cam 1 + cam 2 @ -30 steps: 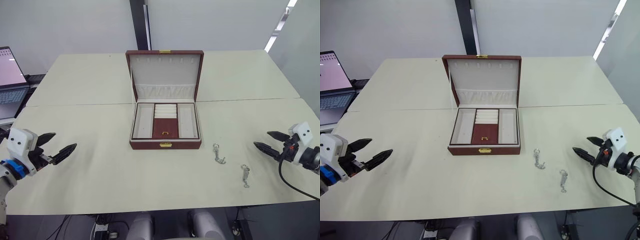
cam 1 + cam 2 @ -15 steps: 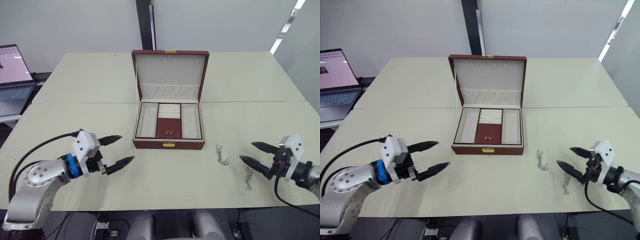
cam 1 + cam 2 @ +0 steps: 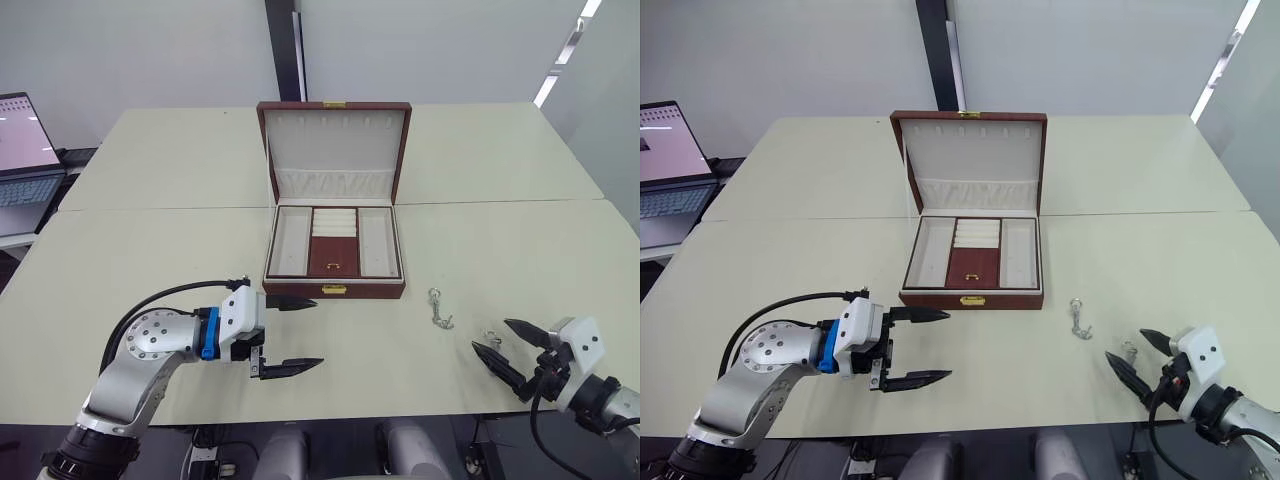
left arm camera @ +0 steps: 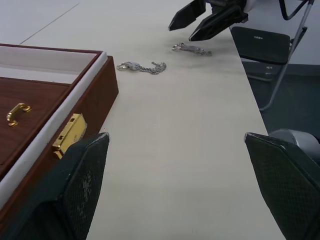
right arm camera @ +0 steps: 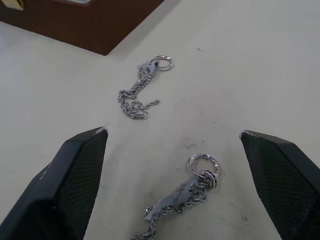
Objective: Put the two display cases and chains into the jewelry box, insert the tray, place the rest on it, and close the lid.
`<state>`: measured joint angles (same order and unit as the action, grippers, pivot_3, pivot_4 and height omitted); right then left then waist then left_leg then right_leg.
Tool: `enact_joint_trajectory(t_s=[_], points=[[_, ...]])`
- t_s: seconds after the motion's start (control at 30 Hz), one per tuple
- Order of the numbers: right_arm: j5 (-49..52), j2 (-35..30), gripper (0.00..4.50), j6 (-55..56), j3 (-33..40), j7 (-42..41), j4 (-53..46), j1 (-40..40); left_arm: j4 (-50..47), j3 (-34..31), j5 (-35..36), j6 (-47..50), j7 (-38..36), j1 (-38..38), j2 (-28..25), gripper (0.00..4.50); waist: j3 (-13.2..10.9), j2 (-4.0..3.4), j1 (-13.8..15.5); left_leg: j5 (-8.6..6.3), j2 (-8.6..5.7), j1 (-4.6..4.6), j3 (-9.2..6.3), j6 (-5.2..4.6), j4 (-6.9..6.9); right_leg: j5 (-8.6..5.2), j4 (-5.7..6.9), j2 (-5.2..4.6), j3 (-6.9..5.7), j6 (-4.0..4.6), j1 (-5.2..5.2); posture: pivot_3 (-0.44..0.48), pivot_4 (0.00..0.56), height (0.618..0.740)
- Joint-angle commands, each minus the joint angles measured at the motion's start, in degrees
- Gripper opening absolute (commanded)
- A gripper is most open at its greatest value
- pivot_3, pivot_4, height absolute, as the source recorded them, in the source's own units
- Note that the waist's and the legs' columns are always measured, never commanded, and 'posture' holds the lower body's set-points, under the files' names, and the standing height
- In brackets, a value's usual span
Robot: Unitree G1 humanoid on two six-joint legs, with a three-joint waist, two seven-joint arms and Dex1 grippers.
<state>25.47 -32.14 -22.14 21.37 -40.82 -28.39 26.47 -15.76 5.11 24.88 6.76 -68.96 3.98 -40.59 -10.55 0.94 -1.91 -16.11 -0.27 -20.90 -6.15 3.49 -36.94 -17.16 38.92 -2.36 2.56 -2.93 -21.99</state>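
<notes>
Box (image 3: pixel 333 290): sits mid-table at 12 o'clock from the robot, front clasp facing it, so both arms can reach in
Lid (image 3: pixel 333 150): stands upright behind the box, cream lining and pocket showing; not yet closed
Tray (image 3: pixel 332 243): already seated in the box, brown centre panel with its gold handle toward the front; whatever lies under it is hidden
Near chain (image 5: pixel 140 90): loose on the table at 4 o'clock from the box, well apart from it
Far chain (image 5: pixel 182 192): at 5 o'clock from the near one, close to the table's front edge, lying between the right fingers
Right gripper (image 3: pixel 1148 359): low over the far chain, jaws spread wide on either side of it, touching nothing; likely lined up for a pinch
Left gripper (image 3: pixel 284 335): at 7 o'clock from the box, jaws released and empty, pointing across the table; upper finger (image 3: pixel 291 301) just beside the box's front left corner, perhaps to steady the box
Step, by my reading: picking up the chains to lay them on the tray
</notes>
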Motion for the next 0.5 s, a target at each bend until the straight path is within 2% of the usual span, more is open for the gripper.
enact_joint_trajectory(t_s=[0.03,0.27,0.5], points=[[-3.2,0.8,4.49,4.2,-0.7,0.6,0.6,2.0,0.5,1.3,-1.0,-3.1,-1.7,1.0,0.8,4.5,0.0,0.0,0.1,0.0,-0.01,0.0,0.0,0.0,0.0,0.0,0.0,0.0,0.0,0.0,0.0,0.0,0.15,0.74],[-6.0,3.5,4.49,7.4,-4.7,1.5,3.0,4.0,2.7,1.9,-2.0,-5.0,-1.8,2.1,2.0,4.5,0.0,-0.01,0.1,0.0,-0.01,0.0,-0.01,0.0,-0.01,0.0,-0.01,-0.01,0.01,0.0,0.01,0.0,0.15,0.74],[-10.0,2.9,4.49,11.1,-7.3,1.1,8.1,4.9,2.9,1.5,-2.3,-5.5,-1.0,1.7,2.4,4.5,0.2,0.2,0.1,0.0,0.0,0.05,-0.03,0.0,-0.01,0.0,-0.01,0.0,-0.02,0.0,0.06,0.0,0.15,0.74]])
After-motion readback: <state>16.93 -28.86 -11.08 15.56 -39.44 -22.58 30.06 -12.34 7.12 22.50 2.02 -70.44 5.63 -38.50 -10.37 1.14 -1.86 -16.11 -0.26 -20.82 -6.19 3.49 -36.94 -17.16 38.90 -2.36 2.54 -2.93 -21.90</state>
